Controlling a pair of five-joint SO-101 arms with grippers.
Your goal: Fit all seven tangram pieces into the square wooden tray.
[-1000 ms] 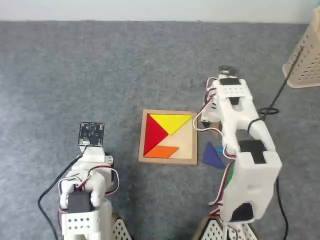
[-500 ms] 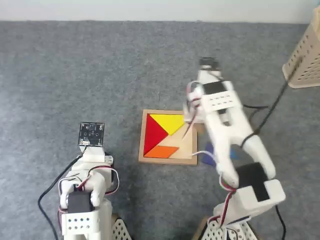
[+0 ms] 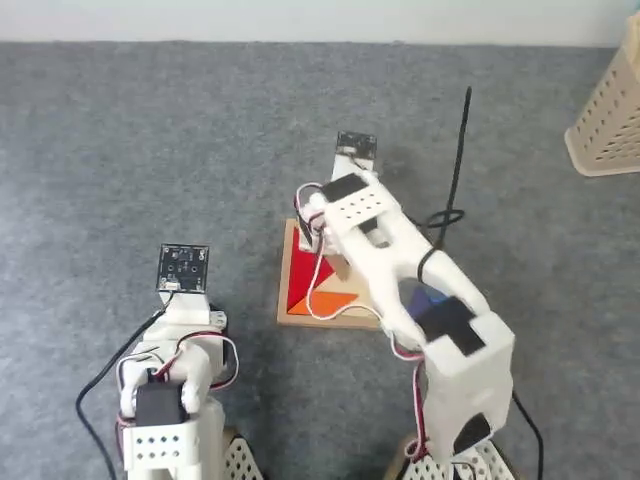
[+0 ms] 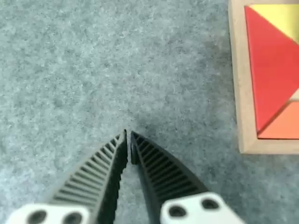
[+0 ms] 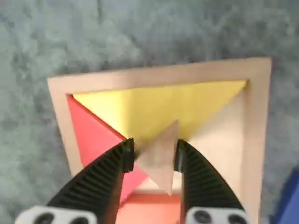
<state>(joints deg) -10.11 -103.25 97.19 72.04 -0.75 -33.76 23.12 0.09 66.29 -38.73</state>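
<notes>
Square wooden tray (image 5: 159, 72) on the grey carpet (image 3: 150, 130), three pieces in so far: the yellow triangle (image 5: 159, 105) along the far side, the red triangle (image 5: 91, 130) filling the edge nearest the left arm, and the orange parallelogram (image 5: 149, 207) at the near edge. The tray's remaining floor is bare wood. A blue piece (image 3: 428, 300) lies outside, just off the tray's right side and half under the right arm.

And here's the move: a second ago the right arm stood off to the right of the tray, and now it has swung across and sits directly above it. The left arm hasn't budged.

The right gripper (image 5: 154, 151) is pinching a pale wooden triangle (image 5: 159, 158) between both fingers, over the spot where yellow meets red. Whether it touches the tray floor, I can't tell. The left gripper (image 4: 128, 137) has its fingers pressed together, holding nothing, over carpet to the left of the tray.
</notes>
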